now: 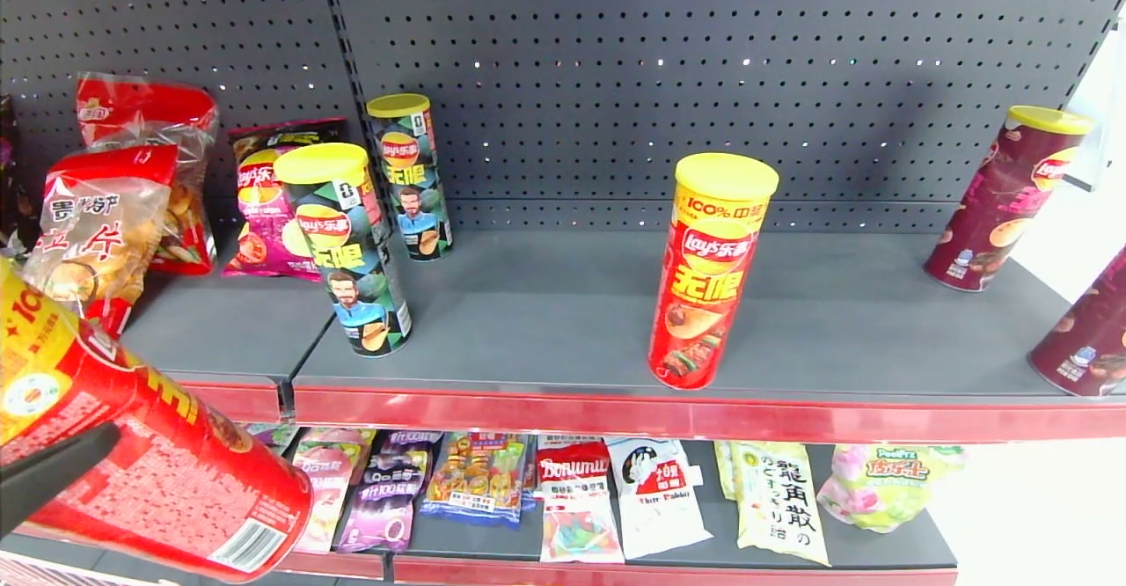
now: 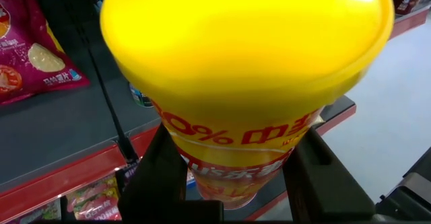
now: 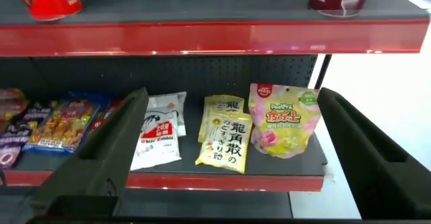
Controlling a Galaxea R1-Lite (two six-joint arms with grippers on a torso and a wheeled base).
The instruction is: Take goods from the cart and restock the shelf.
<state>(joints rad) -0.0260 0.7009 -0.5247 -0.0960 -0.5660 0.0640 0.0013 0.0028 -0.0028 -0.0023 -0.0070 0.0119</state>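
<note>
— Which step is this?
— Bringing stock to the shelf. The left pincer (image 2: 236, 183) is clamped on a yellow-lidded red can (image 2: 246, 83), held tilted in front of the upper shelf (image 1: 545, 340), off to its left and not yet on it.
— The right pincer (image 3: 236, 150)?
— Spread wide and empty, facing the lower shelf (image 3: 222, 180).
— Next?
— Probably raise the can, right it, and stand it near the standing red can (image 1: 711, 269).
</note>
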